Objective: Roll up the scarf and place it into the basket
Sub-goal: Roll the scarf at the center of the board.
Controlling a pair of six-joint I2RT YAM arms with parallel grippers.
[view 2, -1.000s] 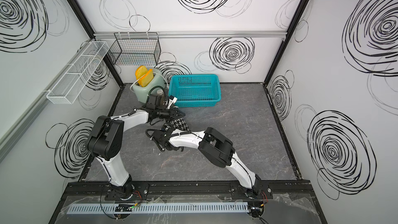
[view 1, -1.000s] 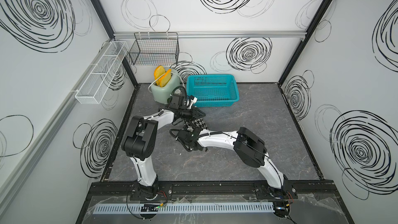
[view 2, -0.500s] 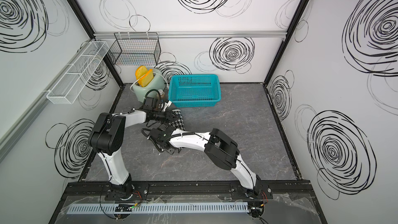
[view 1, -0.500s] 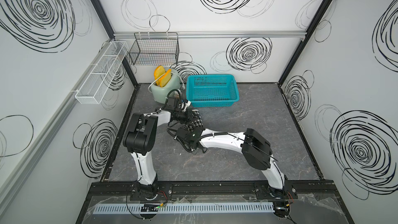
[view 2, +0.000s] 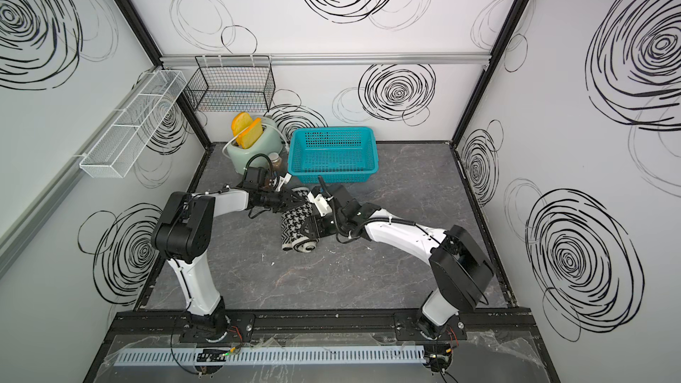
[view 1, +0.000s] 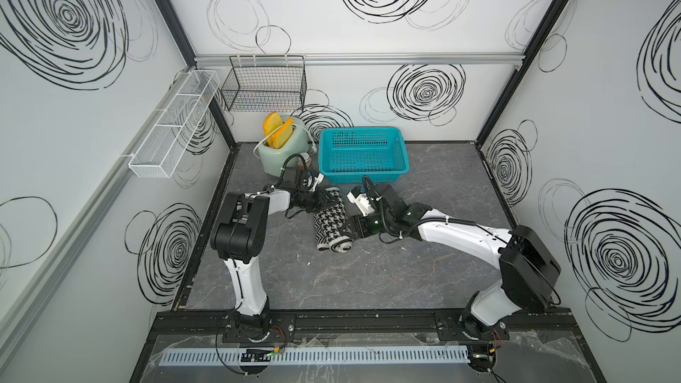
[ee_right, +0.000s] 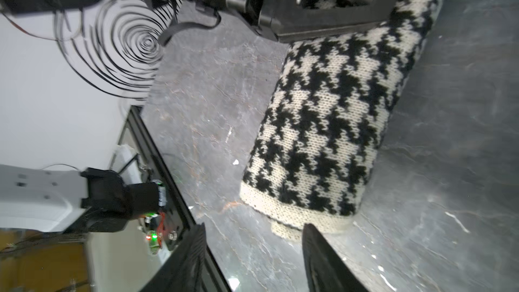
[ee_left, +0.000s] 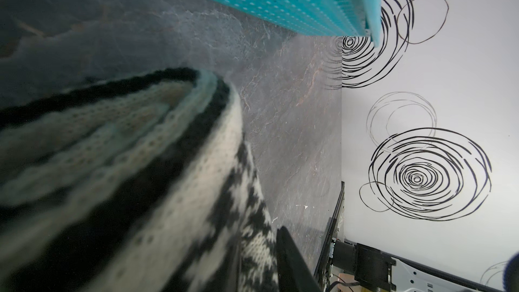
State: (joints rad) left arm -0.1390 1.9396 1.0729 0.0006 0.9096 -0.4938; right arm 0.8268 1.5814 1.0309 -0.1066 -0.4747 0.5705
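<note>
Right gripper (ee_right: 254, 227) has swung across the rolled scarf (view 1: 330, 222) before the basket (view 1: 365, 177), fingers spread, empty; left gripper (view 1: 329, 199) pinches the roll's basket-side end.

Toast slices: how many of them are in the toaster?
2. One slice stands in the slot nearer the room's corner, the other slice in the slot beside it, both in the pale green toaster. None seems hidden.
</note>
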